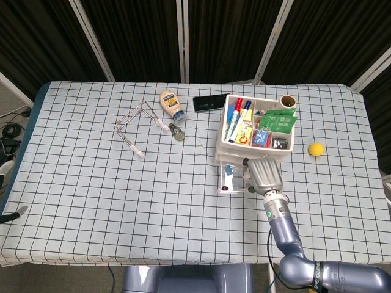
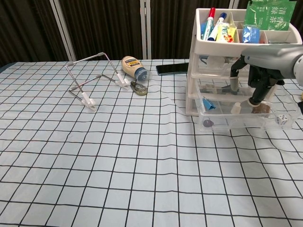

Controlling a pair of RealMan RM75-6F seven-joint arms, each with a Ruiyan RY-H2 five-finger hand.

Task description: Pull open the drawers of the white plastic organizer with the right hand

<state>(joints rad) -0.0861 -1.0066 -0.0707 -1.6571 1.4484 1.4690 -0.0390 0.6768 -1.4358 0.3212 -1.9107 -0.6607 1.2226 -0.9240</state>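
The white plastic organizer (image 1: 227,144) (image 2: 193,71) stands right of the table's middle, its top tray full of pens and packets. Its clear bottom drawer (image 1: 234,181) (image 2: 246,119) is pulled out toward me and holds small items, among them a die. The middle drawer (image 2: 215,91) sits pushed in. My right hand (image 1: 264,173) (image 2: 259,78) hovers over the pulled-out drawer, right against the organizer's front. Its fingers (image 2: 235,81) bend down at the middle drawer's face, apart and holding nothing I can see. A sliver of my left hand (image 1: 12,213) shows at the left edge.
A mayonnaise bottle (image 1: 171,105) (image 2: 134,67), a bent metal stand (image 1: 135,127) (image 2: 90,80), a key ring (image 1: 177,132) and a black phone (image 1: 211,102) lie left of and behind the organizer. A yellow ball (image 1: 316,149) rests to its right.
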